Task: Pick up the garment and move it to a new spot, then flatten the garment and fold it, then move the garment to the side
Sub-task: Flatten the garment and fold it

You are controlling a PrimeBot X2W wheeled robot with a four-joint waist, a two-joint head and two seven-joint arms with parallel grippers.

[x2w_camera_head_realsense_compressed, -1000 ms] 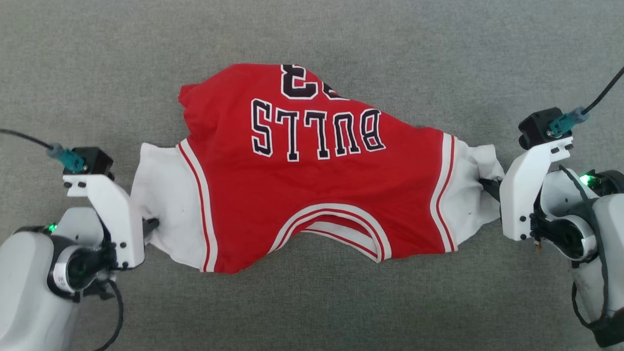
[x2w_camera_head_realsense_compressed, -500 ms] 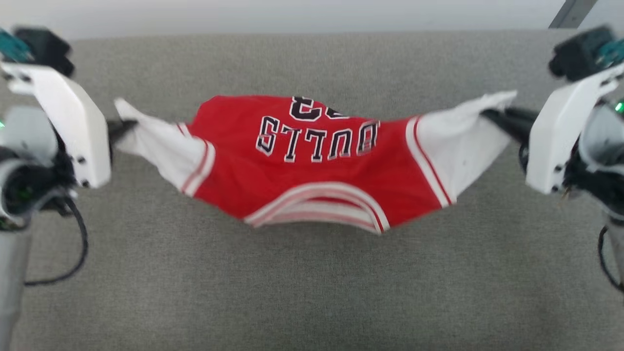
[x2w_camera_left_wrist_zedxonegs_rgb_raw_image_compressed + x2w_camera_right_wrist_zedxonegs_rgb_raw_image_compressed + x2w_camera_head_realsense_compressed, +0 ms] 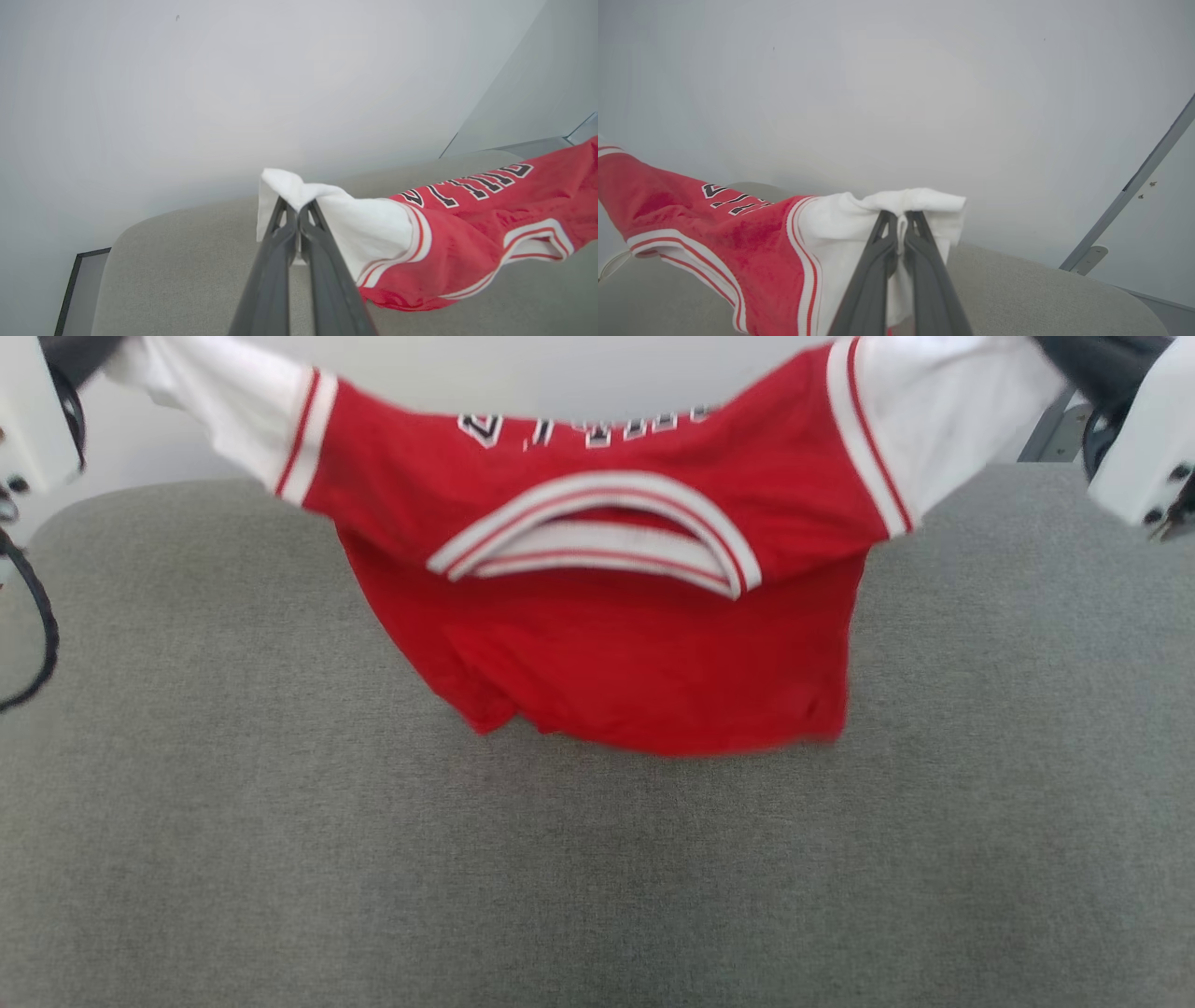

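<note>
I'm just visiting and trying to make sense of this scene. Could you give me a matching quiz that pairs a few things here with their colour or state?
Things:
1. left tool
2. garment body
3. collar
4. padded surface

Colour or state:
A. grey, underneath
B. red, hanging down
C. shut on a white sleeve
D. red-and-white striped

Pairs: 1-C, 2-B, 3-D, 4-A

Grey fabric-covered surface (image 3: pixel 597 877), fine weave (faintly mottled), 2 rounded far corners
</note>
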